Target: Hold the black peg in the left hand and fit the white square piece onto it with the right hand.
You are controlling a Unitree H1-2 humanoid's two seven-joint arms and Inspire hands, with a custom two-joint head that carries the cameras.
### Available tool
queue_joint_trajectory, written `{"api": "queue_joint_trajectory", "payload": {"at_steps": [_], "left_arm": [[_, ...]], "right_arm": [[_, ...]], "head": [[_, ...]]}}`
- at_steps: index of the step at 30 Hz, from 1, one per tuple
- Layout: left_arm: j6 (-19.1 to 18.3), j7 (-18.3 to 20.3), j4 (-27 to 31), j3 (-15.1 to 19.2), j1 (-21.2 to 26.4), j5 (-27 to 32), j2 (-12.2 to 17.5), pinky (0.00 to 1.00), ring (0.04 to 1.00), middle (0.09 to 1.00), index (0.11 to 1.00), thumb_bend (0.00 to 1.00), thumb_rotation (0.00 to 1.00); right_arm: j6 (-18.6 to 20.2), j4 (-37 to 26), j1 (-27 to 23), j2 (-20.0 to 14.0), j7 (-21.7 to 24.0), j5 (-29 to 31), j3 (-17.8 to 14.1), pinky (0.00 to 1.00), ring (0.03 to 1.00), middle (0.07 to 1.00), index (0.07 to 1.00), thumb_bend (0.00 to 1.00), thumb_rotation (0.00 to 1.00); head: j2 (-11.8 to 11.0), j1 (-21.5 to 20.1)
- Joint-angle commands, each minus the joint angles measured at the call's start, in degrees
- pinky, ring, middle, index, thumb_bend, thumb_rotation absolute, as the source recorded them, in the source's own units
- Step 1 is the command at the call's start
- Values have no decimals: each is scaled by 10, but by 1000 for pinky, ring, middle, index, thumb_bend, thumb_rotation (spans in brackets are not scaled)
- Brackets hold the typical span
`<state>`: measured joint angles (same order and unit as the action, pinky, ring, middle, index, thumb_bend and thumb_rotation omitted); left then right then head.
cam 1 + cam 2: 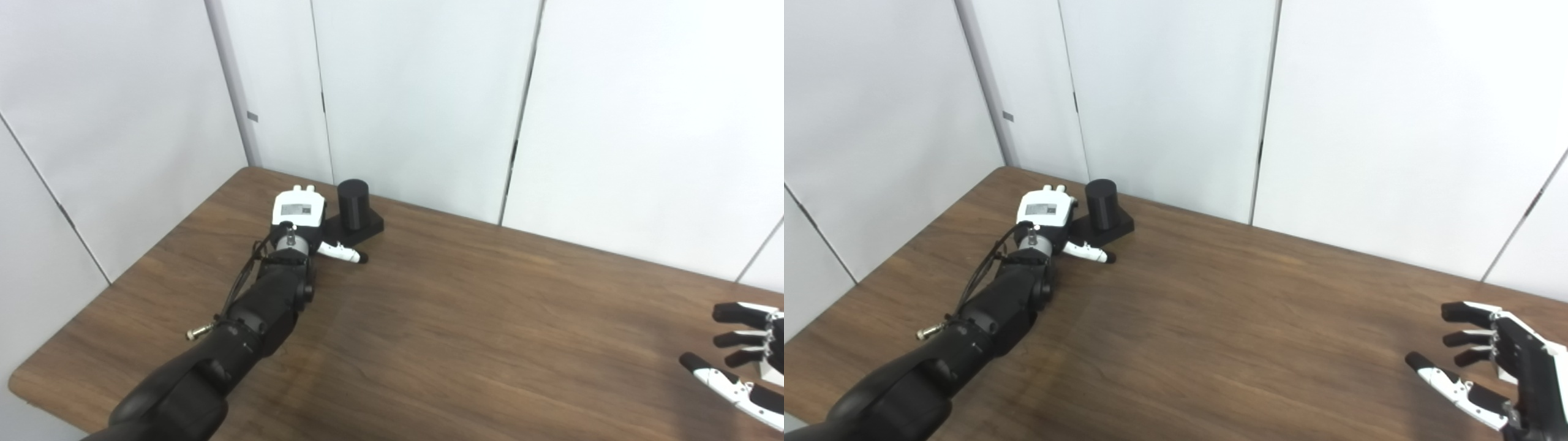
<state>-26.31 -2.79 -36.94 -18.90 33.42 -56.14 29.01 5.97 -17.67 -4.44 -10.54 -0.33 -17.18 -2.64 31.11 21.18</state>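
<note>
The black peg (354, 203), a short cylinder on a square black base (371, 227), stands upright near the table's far left edge. My left hand (297, 212) rests just left of it, white back facing up. Its thumb (340, 252) lies stretched out on the table in front of the base, and its fingers are hidden behind the hand. The hand touches the base's left side but does not grasp the peg. My right hand (1494, 367) hovers at the near right with fingers spread and nothing in it. I see part of a white piece behind its fingers in both views.
The brown wooden table (490, 318) has a rounded near-left corner and runs up to white wall panels (416, 92) just behind the peg. My dark left forearm (257, 318) stretches diagonally across the left part of the table.
</note>
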Motion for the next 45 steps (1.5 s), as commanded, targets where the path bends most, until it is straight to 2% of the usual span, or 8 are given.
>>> {"api": "queue_joint_trajectory", "payload": {"at_steps": [1, 13, 20, 25, 30, 31, 34, 45], "left_arm": [[1, -13, -14, -2, 19, 3, 10, 850, 986, 997, 834, 1000, 570], [49, 26, 13, 4, 1, 88, 19, 895, 996, 986, 672, 762, 367], [60, 163, 65, -55, -4, 92, 52, 774, 944, 870, 611, 773, 361], [63, 221, 102, -83, -6, 97, 64, 811, 920, 828, 600, 810, 317], [89, 227, 122, -80, -14, 122, 57, 732, 886, 827, 584, 804, 295], [101, 228, 128, -76, -18, 134, 55, 746, 903, 831, 527, 633, 169], [135, 226, 143, -70, -26, 159, 52, 792, 923, 828, 491, 527, 88], [306, 181, 164, -66, -56, 212, 41, 899, 919, 813, 484, 518, 68]], "right_arm": [[-18, -20, -13, -5, -6, 3, -5, 404, 543, 646, 615, 526, 0], [-24, -15, -15, -7, -10, -1, -8, 394, 525, 643, 621, 520, 0], [-30, -13, -15, -10, -11, -1, -8, 387, 515, 636, 614, 509, 0], [-35, -9, -15, -13, -10, 3, -8, 386, 515, 641, 615, 496, 0], [-40, -5, -16, -11, -14, 2, -9, 387, 517, 639, 613, 505, 0], [-39, -5, -16, -11, -14, 1, -9, 386, 515, 639, 614, 507, 0], [-33, -7, -16, -11, -12, 0, -7, 394, 520, 642, 616, 501, 0], [-38, -2, -18, -9, -14, 2, -6, 391, 524, 649, 614, 492, 0]], "head": [[3, 0], [5, -2], [8, -2], [12, -3], [13, -4], [13, -4], [15, -8], [18, -28]]}}
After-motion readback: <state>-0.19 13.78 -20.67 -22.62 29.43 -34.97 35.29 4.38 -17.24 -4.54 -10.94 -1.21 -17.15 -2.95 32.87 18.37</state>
